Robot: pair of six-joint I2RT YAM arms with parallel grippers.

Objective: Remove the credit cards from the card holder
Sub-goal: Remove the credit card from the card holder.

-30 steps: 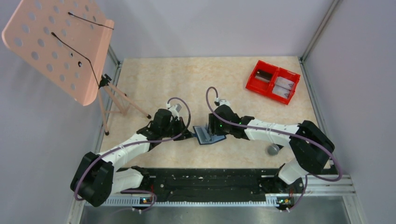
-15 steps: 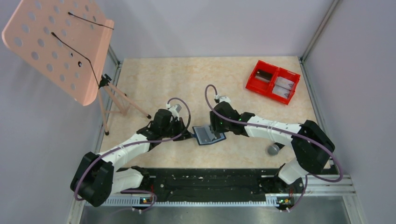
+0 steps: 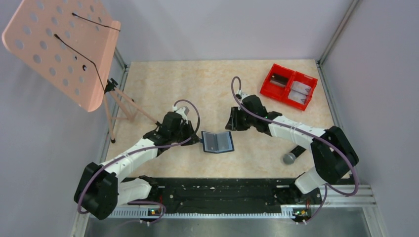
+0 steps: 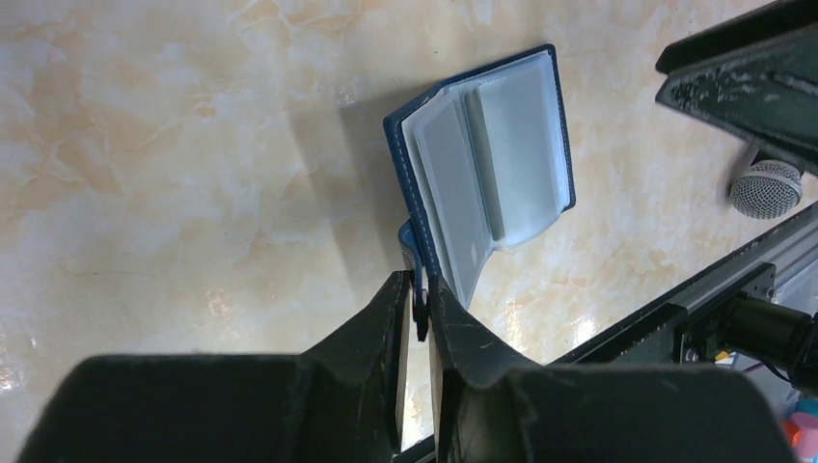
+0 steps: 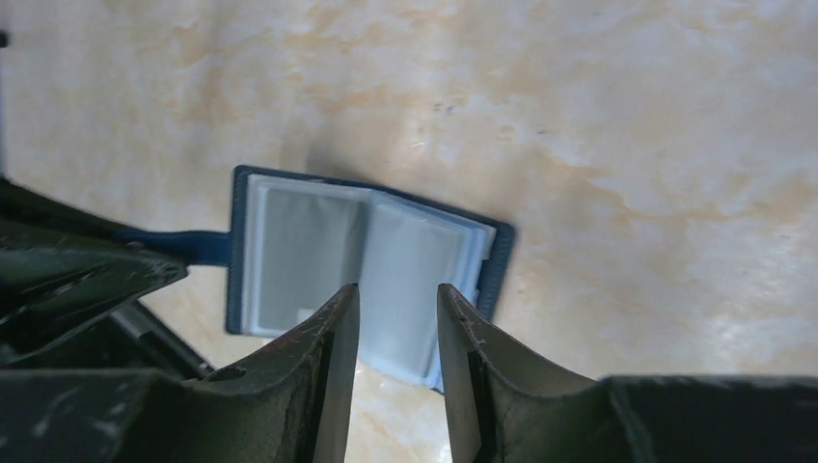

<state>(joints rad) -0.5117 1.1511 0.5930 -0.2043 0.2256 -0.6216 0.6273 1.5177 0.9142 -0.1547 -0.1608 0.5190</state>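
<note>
The card holder [image 3: 218,142] is a navy bifold held open and tilted over the table, its pale blue-grey inner leaves up [image 4: 492,159] [image 5: 367,256]. I cannot tell the credit cards from the pocket leaves inside it. A black microphone with a grey head lies on the table. My left gripper [image 3: 197,139] [image 4: 420,299] sits at the holder's left edge, jaws almost together on its blue strap tab. My right gripper [image 3: 232,122] [image 5: 397,313] hovers above and beyond the holder's right half, open, with nothing between its fingers.
A grey-headed microphone [image 3: 289,158] [image 4: 767,188] rests near the front right. A red two-compartment bin [image 3: 288,86] stands at the back right. A pink perforated music stand [image 3: 64,44] on a tripod occupies the back left. A black rail [image 3: 217,190] runs along the near edge.
My right gripper has lifted off the holder and drawn back a little toward the far side, jaws narrower. The holder is still held up by its tab. More of the microphone's black handle has come into view.
</note>
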